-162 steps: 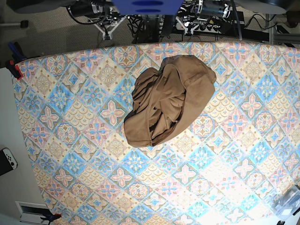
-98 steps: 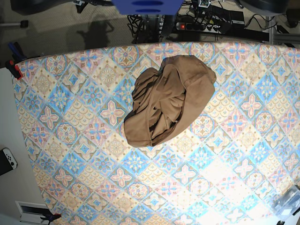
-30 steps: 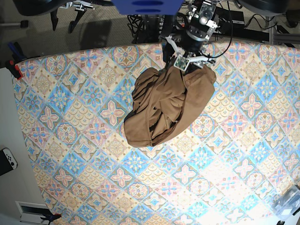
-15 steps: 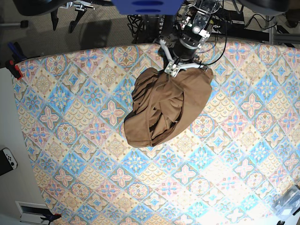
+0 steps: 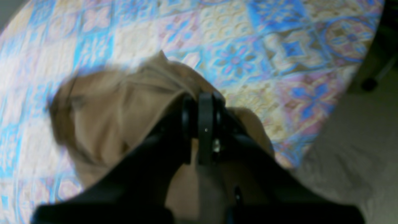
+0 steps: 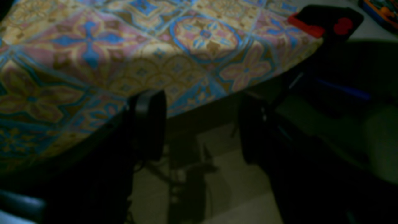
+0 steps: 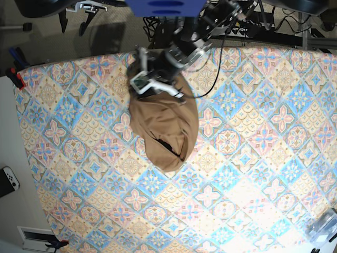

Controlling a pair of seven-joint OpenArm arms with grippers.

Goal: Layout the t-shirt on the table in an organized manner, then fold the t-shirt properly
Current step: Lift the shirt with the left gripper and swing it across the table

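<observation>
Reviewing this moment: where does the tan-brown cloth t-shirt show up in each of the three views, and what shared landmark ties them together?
Base view: the tan-brown cloth t-shirt lies bunched at upper centre, under the left gripper.
Left wrist view: it fills the centre-left, pinched in the shut jaws.
Right wrist view: not in it; the right gripper hangs open off the table edge.
Shared landmark: the pastel diamond-patterned tablecloth.

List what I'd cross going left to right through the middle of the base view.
White controller → bare table → t-shirt → bare table again → clear plastic item, low at the right edge.
</observation>
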